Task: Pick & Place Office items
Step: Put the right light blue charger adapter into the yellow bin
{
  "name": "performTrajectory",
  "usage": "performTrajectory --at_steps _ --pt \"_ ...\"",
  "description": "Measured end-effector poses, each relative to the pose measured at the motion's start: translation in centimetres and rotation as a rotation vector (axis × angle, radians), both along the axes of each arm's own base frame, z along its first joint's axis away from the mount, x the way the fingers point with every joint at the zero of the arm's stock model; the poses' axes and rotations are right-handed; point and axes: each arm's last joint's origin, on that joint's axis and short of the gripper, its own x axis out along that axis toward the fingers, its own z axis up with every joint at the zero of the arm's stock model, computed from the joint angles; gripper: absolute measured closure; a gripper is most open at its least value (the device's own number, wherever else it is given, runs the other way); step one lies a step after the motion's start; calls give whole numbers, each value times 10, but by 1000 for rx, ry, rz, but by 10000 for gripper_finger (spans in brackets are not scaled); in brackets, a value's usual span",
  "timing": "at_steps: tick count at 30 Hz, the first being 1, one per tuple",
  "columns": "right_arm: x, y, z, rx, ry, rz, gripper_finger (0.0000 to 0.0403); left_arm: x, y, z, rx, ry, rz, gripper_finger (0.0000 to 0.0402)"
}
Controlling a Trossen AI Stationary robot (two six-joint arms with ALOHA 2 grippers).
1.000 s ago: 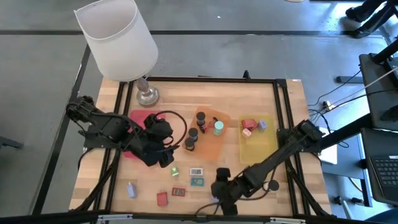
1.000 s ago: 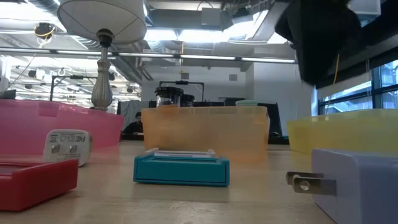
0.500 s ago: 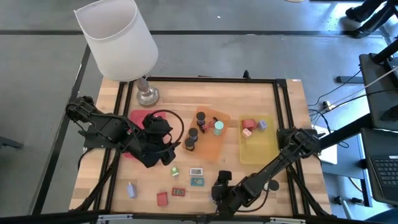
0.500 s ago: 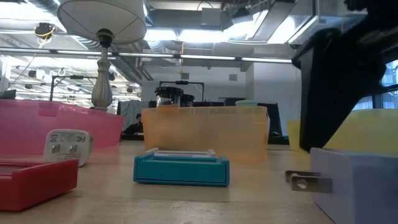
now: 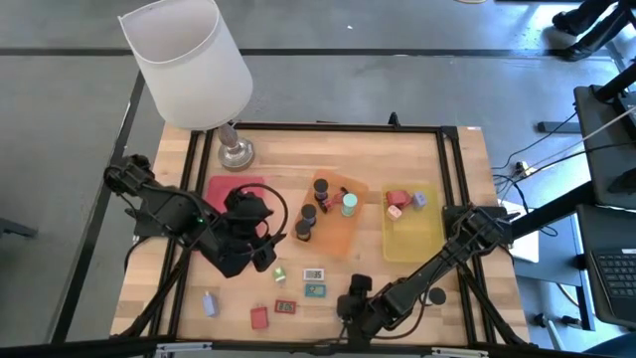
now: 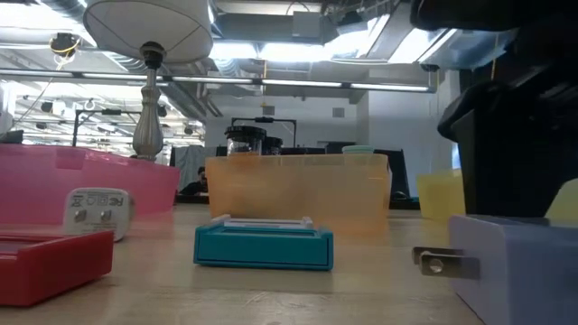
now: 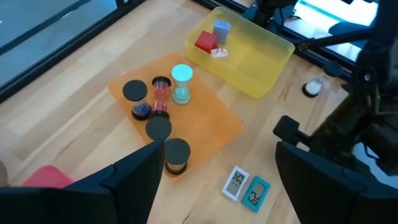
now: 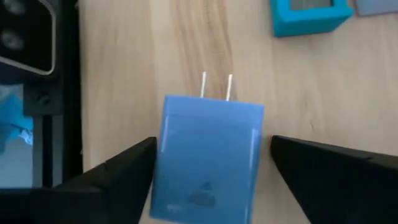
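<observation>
My right gripper (image 8: pixel 212 142) is open near the table's near edge (image 5: pixel 350 306). Its fingers stand on either side of a lavender-blue plug block (image 8: pixel 210 155) without touching it. The block lies flat on the wood, its two prongs (image 8: pixel 215 86) pointing away from the wrist. In the low view the block (image 6: pixel 519 262) sits below the dark gripper. My left gripper (image 7: pixel 221 155) is open and empty above bare wood (image 5: pixel 260 261) near the pink tray (image 5: pixel 237 185). Small green, white, teal and red rectangles (image 5: pixel 313 274) lie between the grippers.
An orange tray (image 5: pixel 343 234) holds black bottles and a teal one (image 5: pixel 349 204). A yellow tray (image 5: pixel 412 239) holds red and lavender blocks. The lamp base (image 5: pixel 236 152) stands at the far left. A red block (image 5: pixel 259 317) and a lavender block (image 5: pixel 209 303) lie near the near edge.
My right gripper has come down over the lavender-blue plug block, and its dark body now stands right behind the block in the low view. My left arm has drawn a little toward the near edge, uncovering more of the pink tray.
</observation>
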Motion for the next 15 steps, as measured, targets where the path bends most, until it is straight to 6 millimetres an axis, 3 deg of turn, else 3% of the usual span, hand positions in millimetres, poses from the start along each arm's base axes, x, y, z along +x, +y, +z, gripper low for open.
performTrajectory --at_steps 6,15 --pt "0 -1 0 54 17 -94 192 -4 -5 1 34 -19 -2 100" --pt "-12 -17 20 22 124 -167 192 -14 -9 -2 97 1 18 100"
